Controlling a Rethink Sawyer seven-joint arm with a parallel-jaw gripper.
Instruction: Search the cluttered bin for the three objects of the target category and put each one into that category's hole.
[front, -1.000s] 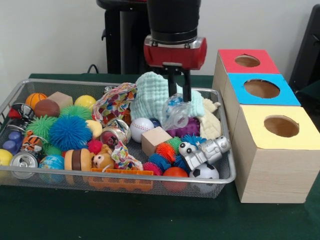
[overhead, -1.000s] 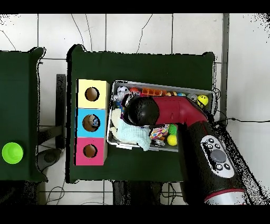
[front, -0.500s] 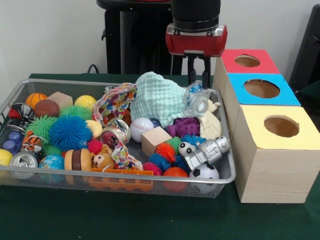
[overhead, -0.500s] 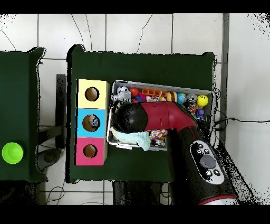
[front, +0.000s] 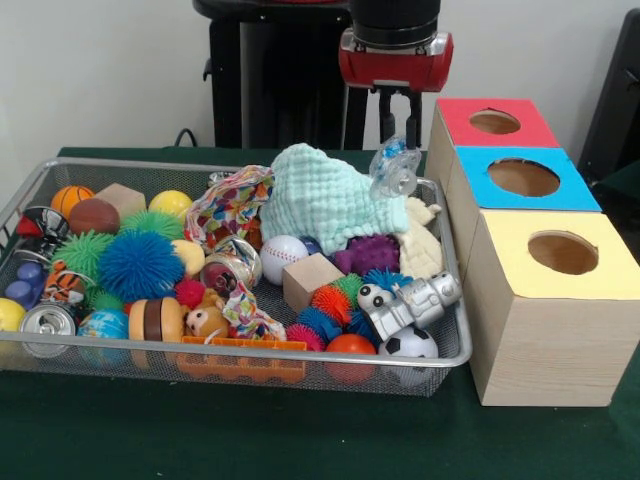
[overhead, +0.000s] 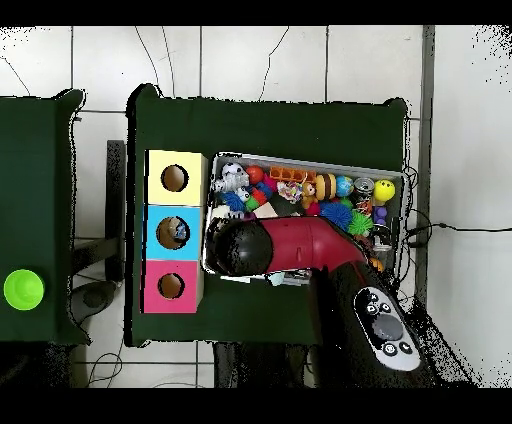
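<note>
My gripper (front: 398, 140) hangs above the bin's far right corner, shut on a clear crumpled plastic bottle (front: 394, 170) that dangles clear of the clutter. The bottle is over the mint green cloth's (front: 325, 195) right edge, just left of the red-topped box (front: 495, 122). Beside that box stand the blue-topped box (front: 523, 178) and the yellow-topped box (front: 562, 252), each with a round hole. In the overhead view the arm's black wrist (overhead: 240, 247) covers the gripper and bottle, beside the blue-topped box (overhead: 173, 232).
The wire mesh bin (front: 300, 350) holds several balls, spiky toys, a baseball (front: 283, 258), a wooden block (front: 312, 280), a toy robot (front: 410, 303) and a can (front: 47, 325). A green object (overhead: 23, 289) sits on the separate table to the left in the overhead view.
The gripper has lifted the plastic bottle out of the clutter and carried it up and to the right, toward the boxes.
</note>
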